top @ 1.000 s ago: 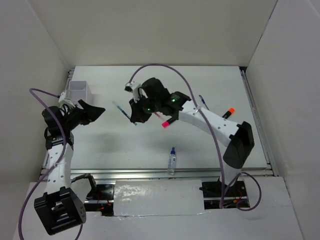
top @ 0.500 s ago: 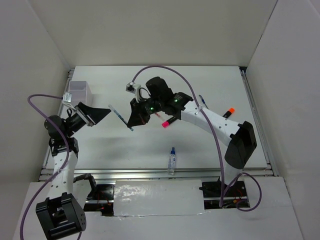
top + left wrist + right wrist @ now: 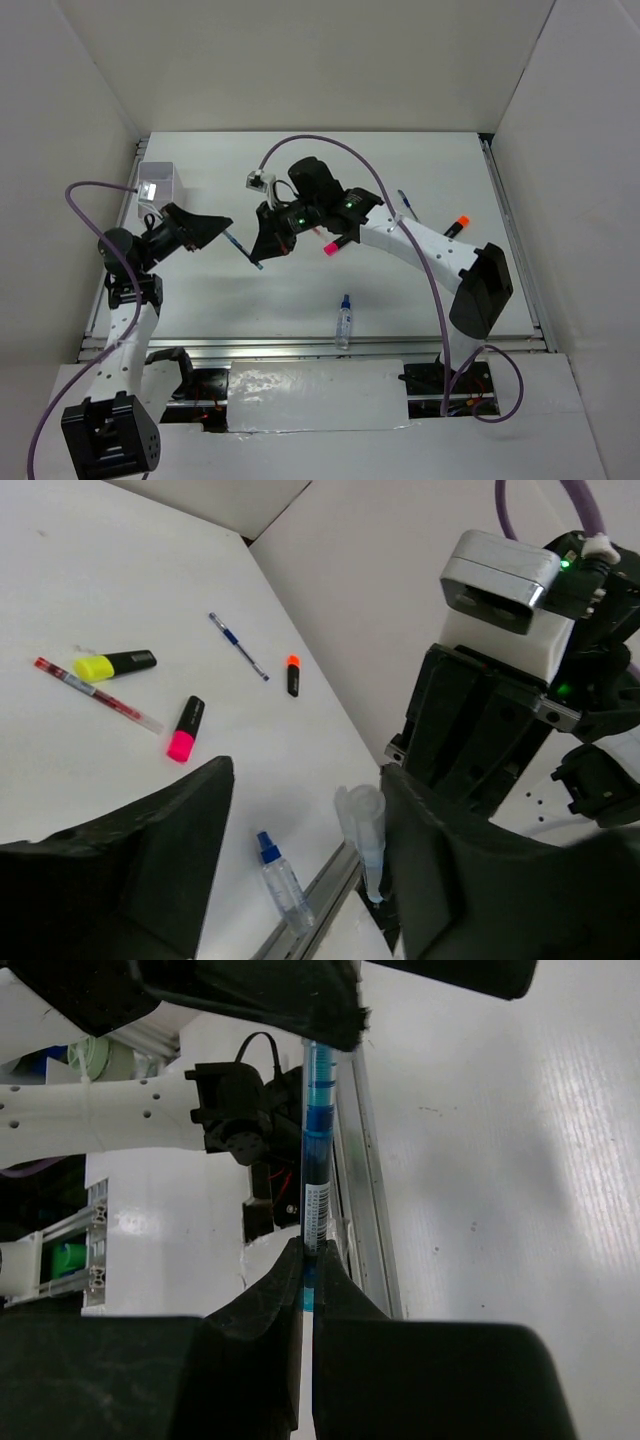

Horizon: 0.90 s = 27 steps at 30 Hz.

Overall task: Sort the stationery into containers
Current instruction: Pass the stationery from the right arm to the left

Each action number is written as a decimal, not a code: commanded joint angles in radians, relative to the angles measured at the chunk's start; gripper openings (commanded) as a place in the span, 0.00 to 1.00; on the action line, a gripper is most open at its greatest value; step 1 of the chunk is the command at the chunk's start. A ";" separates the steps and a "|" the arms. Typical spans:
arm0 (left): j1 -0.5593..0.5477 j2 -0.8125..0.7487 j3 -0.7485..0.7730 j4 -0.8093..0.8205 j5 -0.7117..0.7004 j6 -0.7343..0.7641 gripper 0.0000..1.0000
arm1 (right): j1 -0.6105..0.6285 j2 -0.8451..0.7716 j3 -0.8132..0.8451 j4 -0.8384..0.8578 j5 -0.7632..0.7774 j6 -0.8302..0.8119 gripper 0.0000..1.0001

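The right hand [image 3: 307, 1258] pinches a blue pen [image 3: 317, 1150] whose far end seemingly reaches the left hand [image 3: 400, 1000]

A thin blue pen [image 3: 315, 1170] is being held tilted above the table [image 3: 420, 290], with one end pinched in the right gripper [image 3: 305, 1260]. The white translucent box [image 3: 160, 184] is sitting at the far left corner. A pink-capped highlighter [image 3: 185, 729], a yellow-capped highlighter [image 3: 115, 664] and a red pen [image 3: 97, 693] are lying close together mid-table. A second blue pen [image 3: 238, 646] and an orange-capped highlighter [image 3: 293, 675] are lying further right. The clear blue-capped bottle [image 3: 283, 882] is lying near the front edge
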<state>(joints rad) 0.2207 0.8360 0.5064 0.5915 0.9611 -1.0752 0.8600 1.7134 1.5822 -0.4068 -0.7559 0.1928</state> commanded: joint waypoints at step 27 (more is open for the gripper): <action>0.061 0.247 0.463 -0.331 -0.803 1.018 0.00 | -0.279 -0.123 -0.165 -0.030 0.279 -0.122 0.71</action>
<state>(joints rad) 0.2512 0.9962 0.9417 0.1947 0.4133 -0.2882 0.6243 1.6588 1.4399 -0.4343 -0.5629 0.1184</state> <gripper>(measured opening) 0.284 0.713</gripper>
